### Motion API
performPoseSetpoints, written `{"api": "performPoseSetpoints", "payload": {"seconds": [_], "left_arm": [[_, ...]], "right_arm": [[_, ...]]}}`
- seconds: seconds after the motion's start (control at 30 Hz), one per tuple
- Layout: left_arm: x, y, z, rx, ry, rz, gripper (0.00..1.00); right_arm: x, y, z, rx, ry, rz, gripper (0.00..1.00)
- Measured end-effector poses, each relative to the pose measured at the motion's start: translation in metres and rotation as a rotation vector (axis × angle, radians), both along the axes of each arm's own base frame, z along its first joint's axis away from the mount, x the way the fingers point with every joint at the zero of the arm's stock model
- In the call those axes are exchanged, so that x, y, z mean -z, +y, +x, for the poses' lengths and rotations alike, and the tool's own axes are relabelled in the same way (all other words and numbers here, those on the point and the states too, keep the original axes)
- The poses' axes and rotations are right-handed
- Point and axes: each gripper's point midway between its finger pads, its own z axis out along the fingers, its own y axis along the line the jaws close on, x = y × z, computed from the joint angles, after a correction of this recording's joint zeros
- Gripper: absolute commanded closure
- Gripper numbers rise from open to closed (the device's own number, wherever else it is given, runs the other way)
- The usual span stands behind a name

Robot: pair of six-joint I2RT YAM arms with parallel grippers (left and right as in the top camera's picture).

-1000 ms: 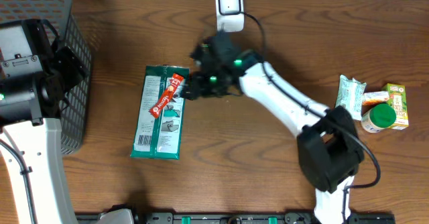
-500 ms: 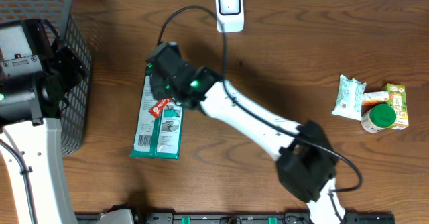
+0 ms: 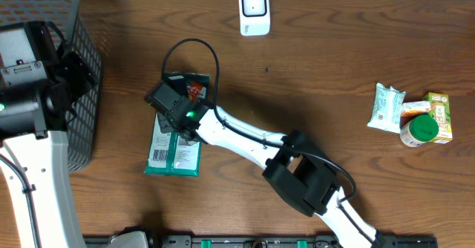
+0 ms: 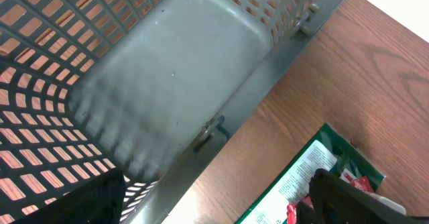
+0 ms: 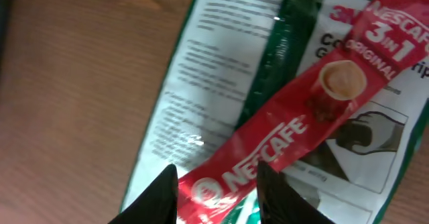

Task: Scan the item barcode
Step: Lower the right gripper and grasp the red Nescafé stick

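Stretching far left, right end effector (image 5: 216,178) straddling red sachet (image 5: 315,110)

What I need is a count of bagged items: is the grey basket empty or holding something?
Empty as far as shown: the basket floor is bare in the left wrist view.

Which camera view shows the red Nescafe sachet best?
The right wrist view: the sachet lies large on the green package, its print readable, one end inside the right gripper. The overhead view shows only a small red patch; the left wrist view shows a red scrap at its bottom edge.
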Motion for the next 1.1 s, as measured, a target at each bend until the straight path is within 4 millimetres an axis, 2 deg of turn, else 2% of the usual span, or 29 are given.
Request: {"api": "performPoseSetpoints", "payload": {"seconds": [0.2, 0.37, 0.6, 0.9, 1.1], "left_arm": [[0.000, 0.000, 0.000, 0.000, 0.000, 0.000, 0.12], [0.000, 0.000, 0.000, 0.000, 0.000, 0.000, 0.12], [0.000, 0.000, 0.000, 0.000, 0.000, 0.000, 0.12], [0.000, 0.000, 0.000, 0.000, 0.000, 0.000, 0.12], [0.000, 0.000, 0.000, 0.000, 0.000, 0.000, 0.12]], "right_arm": [[0.017, -0.013, -0.006, 0.013, 0.037, -0.068, 0.66], [0.020, -0.020, -0.009, 0.012, 0.044, -0.104, 0.67], [0.019, -0.020, -0.007, -0.003, 0.029, -0.112, 0.64], [0.008, -0.009, 0.010, -0.033, -0.055, -0.070, 0.61], [0.008, -0.013, 0.016, -0.021, -0.058, -0.068, 0.62]]}}
